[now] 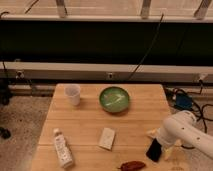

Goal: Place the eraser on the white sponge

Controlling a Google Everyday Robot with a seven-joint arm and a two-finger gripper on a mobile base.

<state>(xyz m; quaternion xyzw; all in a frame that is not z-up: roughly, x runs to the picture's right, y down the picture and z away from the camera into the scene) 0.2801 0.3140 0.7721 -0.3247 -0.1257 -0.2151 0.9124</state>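
Observation:
The white sponge (107, 138) is a small flat off-white pad lying on the wooden table (85, 125), in front of the green bowl. The eraser (154, 150) is a small black block standing near the table's front right, to the right of the sponge. My gripper (159, 141) is at the end of the white arm (187, 132), which reaches in from the right. It is right at the eraser's top. The arm hides where gripper and eraser meet, so I cannot say whether it holds the eraser.
A green bowl (114, 99) sits at the back middle and a white cup (73, 94) at the back left. A white bottle (62, 148) lies at the front left. A reddish-brown pepper-shaped object (132, 165) lies at the front edge, just left of the eraser.

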